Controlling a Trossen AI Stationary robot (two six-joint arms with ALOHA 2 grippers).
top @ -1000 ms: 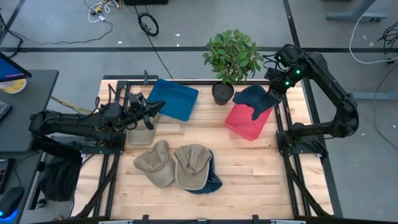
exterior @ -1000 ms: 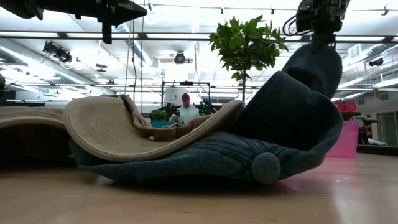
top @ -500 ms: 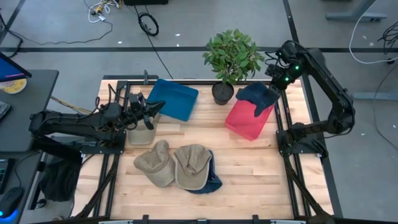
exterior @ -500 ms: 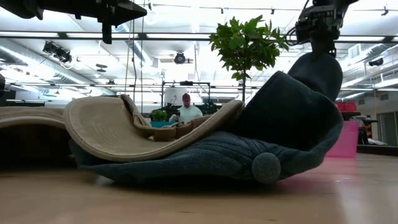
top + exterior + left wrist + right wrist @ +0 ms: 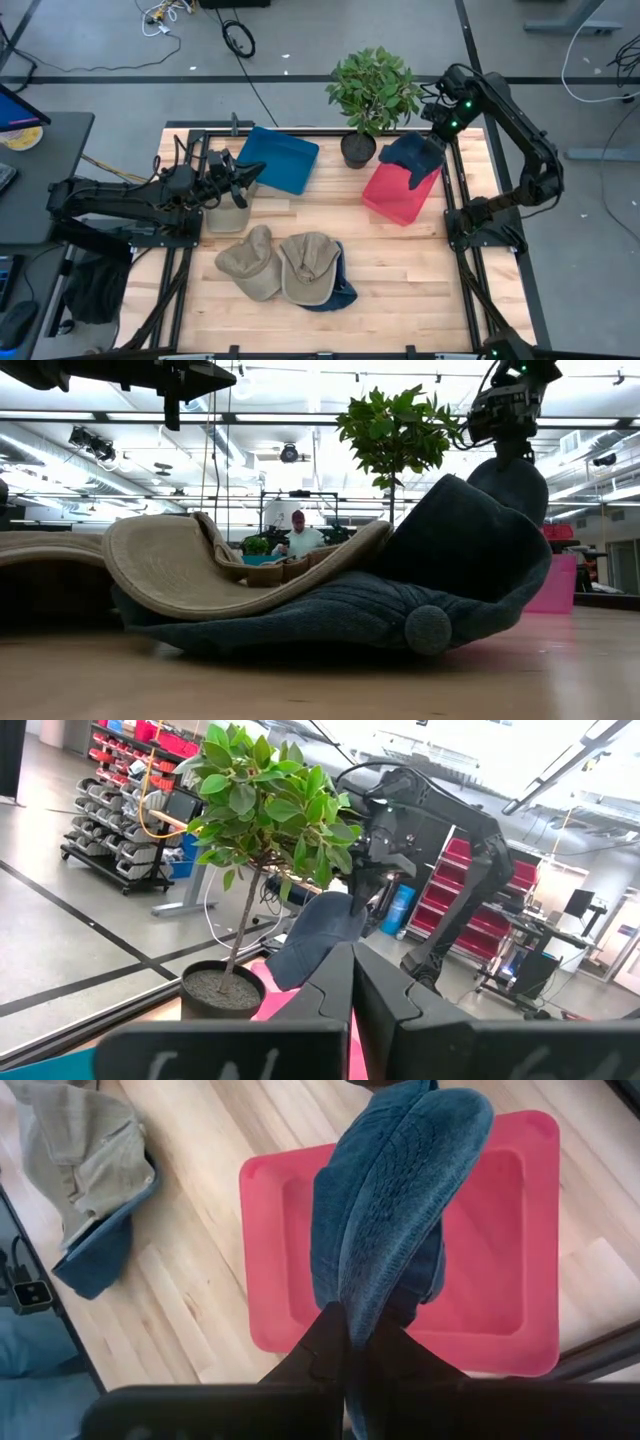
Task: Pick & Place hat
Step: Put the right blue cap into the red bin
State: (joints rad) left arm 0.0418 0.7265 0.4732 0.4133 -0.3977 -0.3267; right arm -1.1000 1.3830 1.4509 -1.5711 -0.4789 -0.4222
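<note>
A dark blue hat hangs over the pink bin at the table's far right, with my right gripper shut on it. The right wrist view shows the hat dangling above the bin. In the low view it hangs under the gripper. Two tan hats lie near the front middle, the right one resting on another blue hat. My left gripper waits shut at the far left, its fingers together and touching nothing. My right gripper pinches an edge of the dark blue hat at its upper end between its two fingers; brim or crown, I cannot tell. The fingers come from above, slanting down. The hat hangs below them, lifted clear, over the pink bin.
A potted plant stands at the far edge just left of the held hat. A blue bin sits at the far left, with a beige hat below my left gripper. Bare wood lies between the bins and the hats.
My right gripper has moved toward the table's far edge and a little down, still shut on the dark blue hat. The hat has gone with it and still hangs over the pink bin.
</note>
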